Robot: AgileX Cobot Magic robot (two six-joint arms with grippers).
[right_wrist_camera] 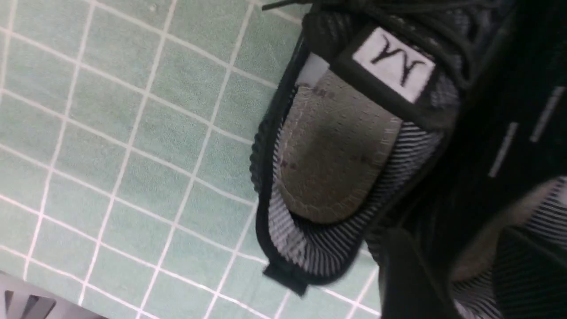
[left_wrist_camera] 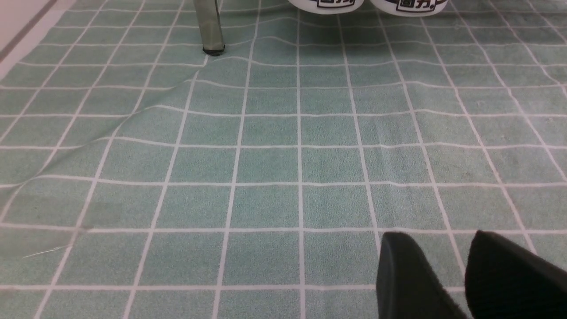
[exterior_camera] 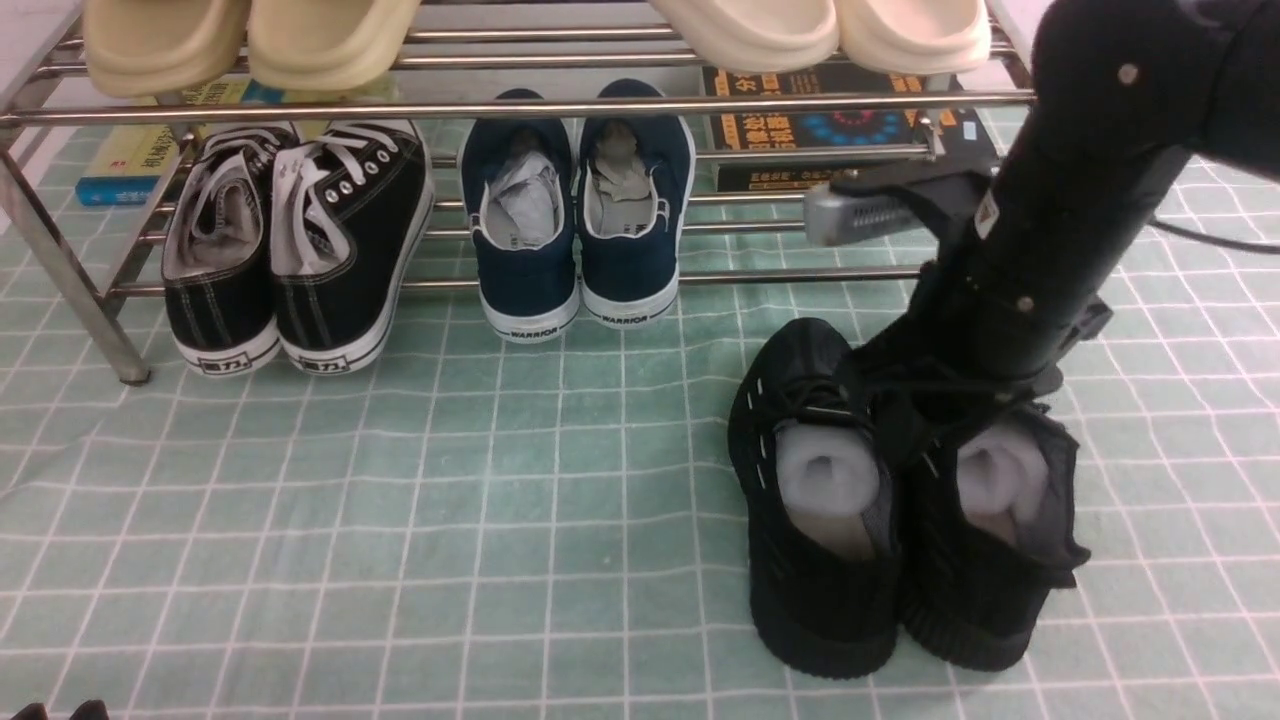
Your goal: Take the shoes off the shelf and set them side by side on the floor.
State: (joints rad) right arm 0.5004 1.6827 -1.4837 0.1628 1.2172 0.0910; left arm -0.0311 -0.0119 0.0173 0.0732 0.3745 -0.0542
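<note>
Both black knit shoes stand side by side on the pale green gridded floor [exterior_camera: 400, 520], in front of the silver shelf [exterior_camera: 520, 105]: the left shoe [exterior_camera: 815, 520] and the right shoe [exterior_camera: 990, 560], each with grey stuffing. My right gripper [exterior_camera: 905, 425] reaches down between them. In the right wrist view its fingers [right_wrist_camera: 407, 279] straddle the shoes' adjoining collars, and the shoe with the white tongue label [right_wrist_camera: 336, 150] lies beside them. My left gripper [left_wrist_camera: 438, 239] hovers low over bare floor, its fingers apart and nothing between them.
On the shelf's lower tier sit black canvas sneakers [exterior_camera: 300, 250] and navy WARRIOR shoes [exterior_camera: 575, 220], with books [exterior_camera: 830, 130] behind. Beige slippers [exterior_camera: 250, 40] and cream slippers [exterior_camera: 820, 30] rest on the upper tier. A shelf leg [left_wrist_camera: 210, 26] stands at front left.
</note>
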